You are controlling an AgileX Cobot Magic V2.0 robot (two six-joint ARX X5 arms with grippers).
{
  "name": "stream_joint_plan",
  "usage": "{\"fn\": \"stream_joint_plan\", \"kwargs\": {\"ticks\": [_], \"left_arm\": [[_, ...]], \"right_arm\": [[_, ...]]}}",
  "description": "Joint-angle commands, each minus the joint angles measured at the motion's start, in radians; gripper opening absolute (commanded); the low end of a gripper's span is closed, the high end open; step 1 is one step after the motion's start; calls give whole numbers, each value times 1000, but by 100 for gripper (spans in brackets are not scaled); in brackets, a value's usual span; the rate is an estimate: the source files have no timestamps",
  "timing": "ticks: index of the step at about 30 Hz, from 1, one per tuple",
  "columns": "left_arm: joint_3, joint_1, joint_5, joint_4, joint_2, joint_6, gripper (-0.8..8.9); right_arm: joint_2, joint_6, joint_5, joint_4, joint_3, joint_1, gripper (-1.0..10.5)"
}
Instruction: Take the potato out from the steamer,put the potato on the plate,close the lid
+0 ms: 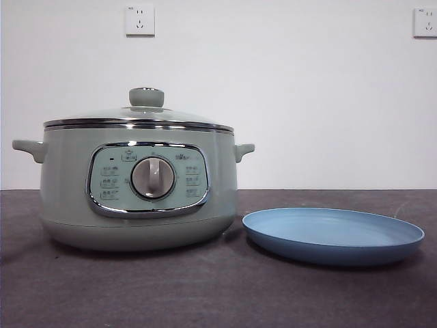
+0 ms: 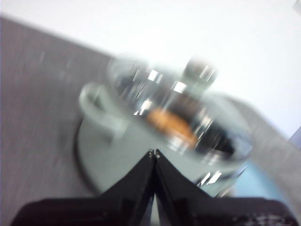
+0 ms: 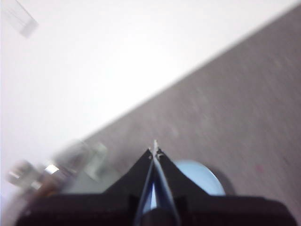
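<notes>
The steamer [image 1: 136,191] sits closed beside the empty plate [image 1: 333,236], its lid [image 1: 140,113] on, and the potato [image 2: 170,123] shows inside through the glass. Left gripper [image 2: 154,153], clenched on nothing, is away from the pot, facing it. Right gripper [image 3: 154,149], likewise pinched closed, hangs clear of the plate.

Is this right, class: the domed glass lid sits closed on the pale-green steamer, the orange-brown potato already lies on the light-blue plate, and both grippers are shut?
One detail is wrong. The wide light-blue plate has nothing on it in the front view. The left wrist view shows the orange-brown potato inside the pale-green steamer, under the domed glass lid. The lid is closed, and the left gripper and right gripper are both shut.
</notes>
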Motion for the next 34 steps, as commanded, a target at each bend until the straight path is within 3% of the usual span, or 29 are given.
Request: {"fn": "stream_joint_plan", "kwargs": {"ticks": [1,12,18,23,27,30,34], "left_arm": [[113,3,-3,-14,24,-16,-6],[568,3,9,-126,348,167,-6],[835,0,31,-261,577,330,-7],[1022,-29,46,-328,737,354,-7],[1156,-32,165,-412,869,391,-7],[1237,-32,254,-505,959,405,-7],[1293,-32,326,-586,1048,435,0]], "right_arm": [[65,-1,-13,3,112,1,-11],[433,-190,-27,-48,594,1,-11],[617,-261,-196,-94,837,7,-11],[773,-352,-359,-191,1025,39,-11],[908,-480,-488,-347,1171,79,-11],[1006,-579,-533,-533,1277,104,-11],[1107,-684,-531,-729,1368,142,4]]}}
